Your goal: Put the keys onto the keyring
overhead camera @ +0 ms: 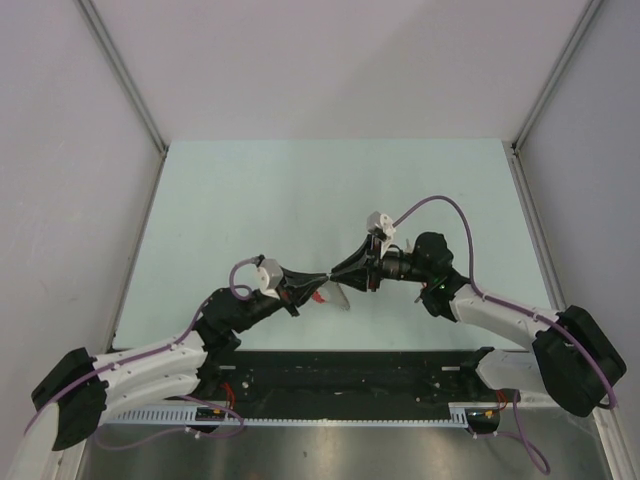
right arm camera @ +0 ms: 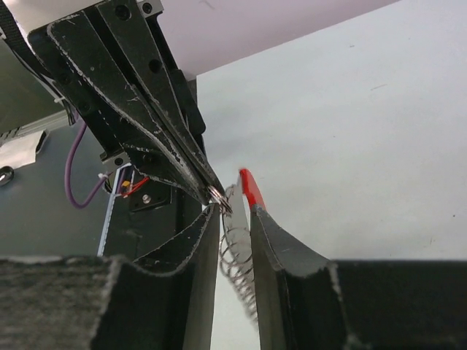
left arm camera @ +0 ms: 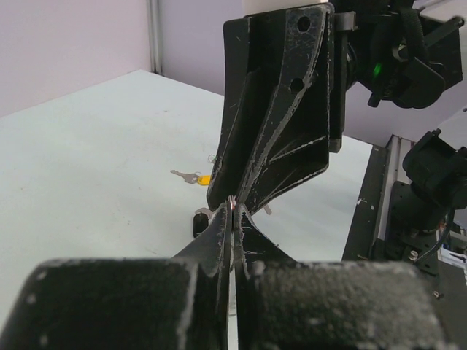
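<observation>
My right gripper (overhead camera: pixel 338 272) is closing on the keyring above the table. In the right wrist view (right arm camera: pixel 235 213) the red arc (right arm camera: pixel 250 188) sticks out past the fingertips and the silver rings (right arm camera: pixel 238 255) run back between the jaws. My left gripper (overhead camera: pixel 316 281) meets it tip to tip. It is shut (left arm camera: pixel 233 210) on one small metal ring (right arm camera: pixel 217 195) beside the silver row. In the top view, red (overhead camera: pixel 320 296) and grey (overhead camera: pixel 338 299) parts hang below the tips. A yellow-headed key (left arm camera: pixel 204 179) lies on the table, with a small green thing (left arm camera: pixel 213 157) behind it. The red key is hidden.
The pale green table (overhead camera: pixel 250 200) is fenced by grey walls with metal rails at the left, right and back. A small dark object (left arm camera: pixel 200 222) lies on the table just left of my left fingers. A black base plate (overhead camera: pixel 350 375) runs along the near edge between the arm bases.
</observation>
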